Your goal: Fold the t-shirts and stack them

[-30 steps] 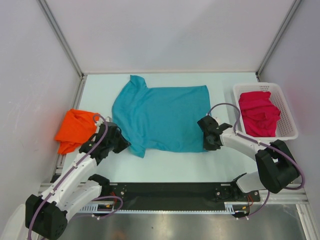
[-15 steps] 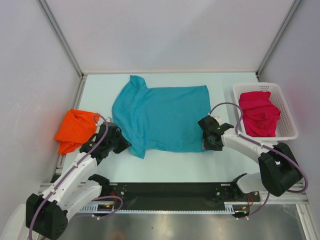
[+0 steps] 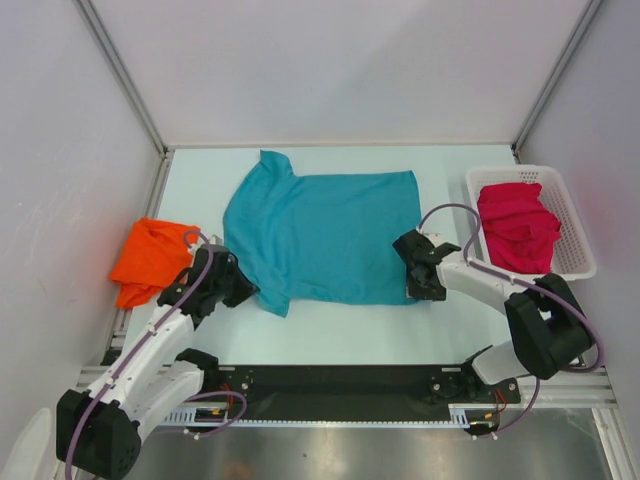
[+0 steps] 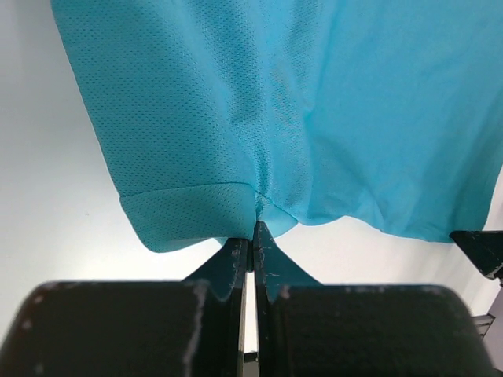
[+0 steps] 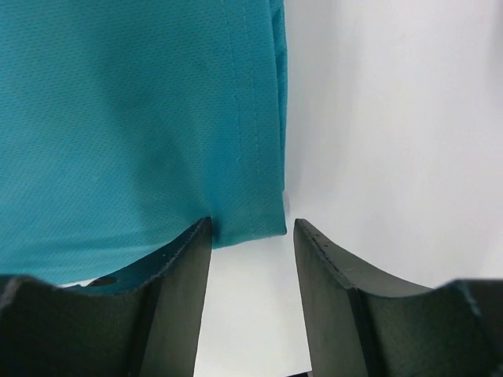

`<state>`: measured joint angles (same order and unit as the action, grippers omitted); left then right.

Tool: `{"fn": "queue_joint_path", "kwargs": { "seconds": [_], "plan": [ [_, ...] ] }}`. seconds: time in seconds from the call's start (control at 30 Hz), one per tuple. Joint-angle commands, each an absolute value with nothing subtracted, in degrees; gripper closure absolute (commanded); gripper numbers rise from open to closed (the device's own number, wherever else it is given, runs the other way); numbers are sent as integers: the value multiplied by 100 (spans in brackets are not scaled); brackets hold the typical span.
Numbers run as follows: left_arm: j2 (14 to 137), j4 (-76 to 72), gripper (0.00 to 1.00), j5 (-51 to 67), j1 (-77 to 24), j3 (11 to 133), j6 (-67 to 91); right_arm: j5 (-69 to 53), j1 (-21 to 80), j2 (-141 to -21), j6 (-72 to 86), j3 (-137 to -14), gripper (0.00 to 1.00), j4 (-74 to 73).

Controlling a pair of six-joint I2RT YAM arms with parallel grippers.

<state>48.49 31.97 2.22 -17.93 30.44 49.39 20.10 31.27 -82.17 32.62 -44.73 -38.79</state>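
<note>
**Materials and shapes.** The teal t-shirt (image 3: 320, 235) is a fine mesh knit. It lies spread flat in the middle of the pale, smooth worktop (image 3: 330, 325), with the collar towards the left and the stitched bottom hem towards the right. The orange t-shirt (image 3: 150, 260) lies crumpled at the left edge of the worktop. The magenta t-shirt (image 3: 515, 225) is bunched inside a white slotted plastic basket (image 3: 578, 245) at the right edge.

**Left tool.** The left tool (image 4: 253, 229) is closed. Its black, wedge-shaped fingertips pinch the teal cloth where the near sleeve's hemmed cuff meets the body. Small creases run up from the pinch point.

**Right tool.** The right tool (image 5: 250, 226) is open. Its two fingers stand apart at the near right hem corner of the teal t-shirt, and the corner lies flat between them. The left finger covers the cloth edge; the right finger is over bare worktop.

**Change from one second earlier.**
- The right tool's jaws have parted.
- The teal t-shirt keeps the same outline.
- The left tool remains clamped at the sleeve.
- The orange and magenta shirts have not moved.
</note>
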Motion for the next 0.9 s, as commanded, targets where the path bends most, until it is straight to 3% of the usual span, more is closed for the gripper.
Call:
{"fn": "queue_joint_path", "kwargs": {
  "seconds": [0.0,0.03,0.1,0.13,0.63,0.87],
  "plan": [
    [4825,3041,95,395,-1670,3032,4737,2136,3085,-8446,3375,-4579,50,-3701],
    [4843,3050,95,413,-1644,3024,4720,2118,3085,-8481,3366,-4588,52,-3648],
    [4843,3041,95,431,-1617,3032,4702,2057,3102,-8534,3357,-4588,88,-3612],
    [4825,3050,95,439,-1617,3041,4693,2048,3111,-8525,3366,-4605,100,-3612],
    [4518,3620,94,975,-1442,3594,4623,2364,3208,-7489,3401,-5527,100,-4737],
    [4579,3797,92,1195,-1231,3929,4562,2444,3059,-7549,3243,-5783,100,-4817]
  ]
}}
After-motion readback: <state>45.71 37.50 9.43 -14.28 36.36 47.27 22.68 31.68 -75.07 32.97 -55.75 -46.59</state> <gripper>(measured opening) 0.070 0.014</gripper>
